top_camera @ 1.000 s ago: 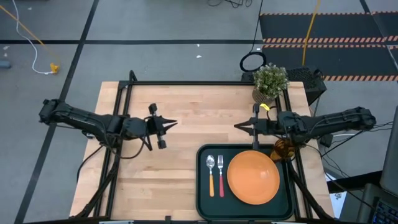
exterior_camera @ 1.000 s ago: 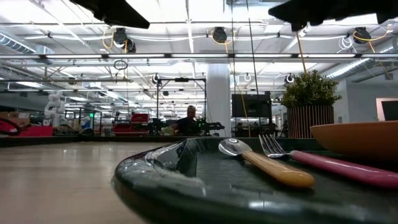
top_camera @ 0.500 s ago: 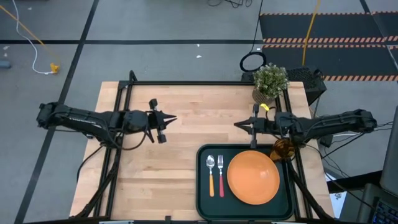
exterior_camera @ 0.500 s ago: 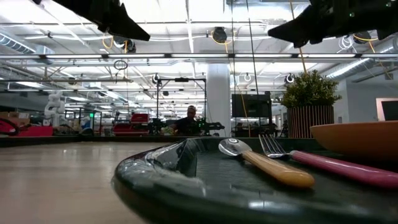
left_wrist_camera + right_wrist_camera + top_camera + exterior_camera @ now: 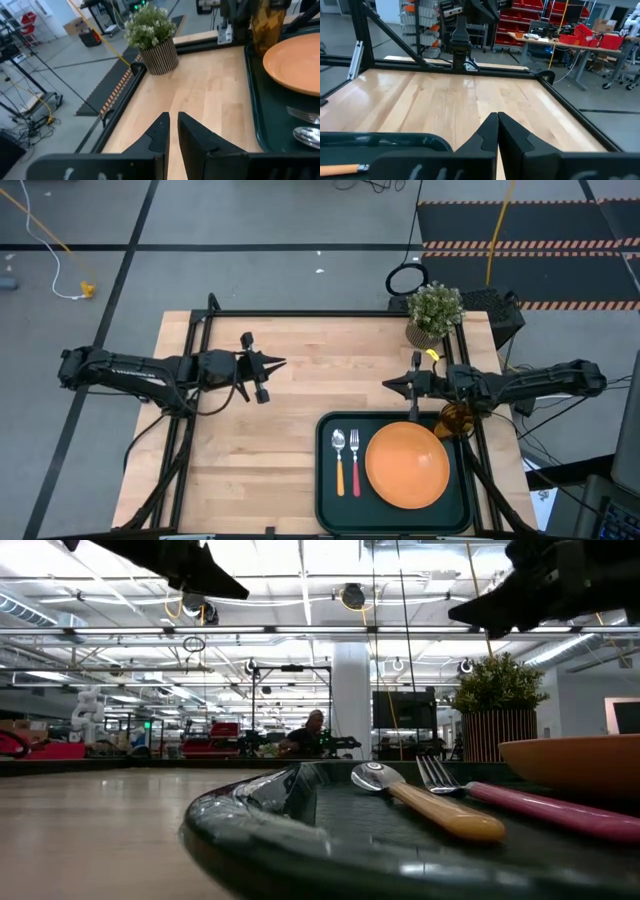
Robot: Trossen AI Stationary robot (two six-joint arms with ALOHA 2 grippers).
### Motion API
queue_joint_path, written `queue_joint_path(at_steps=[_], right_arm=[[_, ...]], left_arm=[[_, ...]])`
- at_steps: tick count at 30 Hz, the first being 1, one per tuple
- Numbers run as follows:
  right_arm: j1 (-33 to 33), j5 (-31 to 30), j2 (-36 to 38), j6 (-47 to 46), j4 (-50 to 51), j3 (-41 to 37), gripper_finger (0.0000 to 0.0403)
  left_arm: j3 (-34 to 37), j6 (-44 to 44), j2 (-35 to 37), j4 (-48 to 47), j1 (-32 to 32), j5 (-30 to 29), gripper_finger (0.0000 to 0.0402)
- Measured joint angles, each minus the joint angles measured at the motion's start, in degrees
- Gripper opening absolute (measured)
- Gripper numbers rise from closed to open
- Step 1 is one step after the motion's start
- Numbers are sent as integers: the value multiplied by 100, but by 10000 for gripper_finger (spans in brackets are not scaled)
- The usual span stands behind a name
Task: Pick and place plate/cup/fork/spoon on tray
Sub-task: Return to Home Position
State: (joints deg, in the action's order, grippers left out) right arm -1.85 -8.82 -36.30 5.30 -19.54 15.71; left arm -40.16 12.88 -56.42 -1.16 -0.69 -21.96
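High view: round orange plastic plate (image 5: 407,465), orange-handled metal spoon (image 5: 339,462) and pink-handled fork (image 5: 355,462) lie in the dark green rectangular tray (image 5: 322,480) like a place setting. The amber tumbler cup (image 5: 455,420) is at its far right corner.
Low view: cutlery parallel, probably finished.
Left wrist view: left gripper (image 5: 173,116) nearly pressed together, empty, above the pale wooden table (image 5: 210,90).
Right wrist view: right gripper (image 5: 497,116) pressed together, empty; workshop hall beyond.

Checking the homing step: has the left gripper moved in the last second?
Yes. In the high view the left gripper has shifted slightly toward the far edge of the table, away from the tray.
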Motion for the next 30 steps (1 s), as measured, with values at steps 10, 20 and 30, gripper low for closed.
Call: queue_joint_path(at_steps=[10,20,30], right_arm=[[0,7,1091,-298,6,-709,0],[0,426,1760,-284,16,-893,0],[0,444,2091,-249,175,-893,0]], left_arm=[[0,97,-2,277,238,263,40],[0,94,-2,278,343,267,40],[0,65,-2,277,341,460,40]])
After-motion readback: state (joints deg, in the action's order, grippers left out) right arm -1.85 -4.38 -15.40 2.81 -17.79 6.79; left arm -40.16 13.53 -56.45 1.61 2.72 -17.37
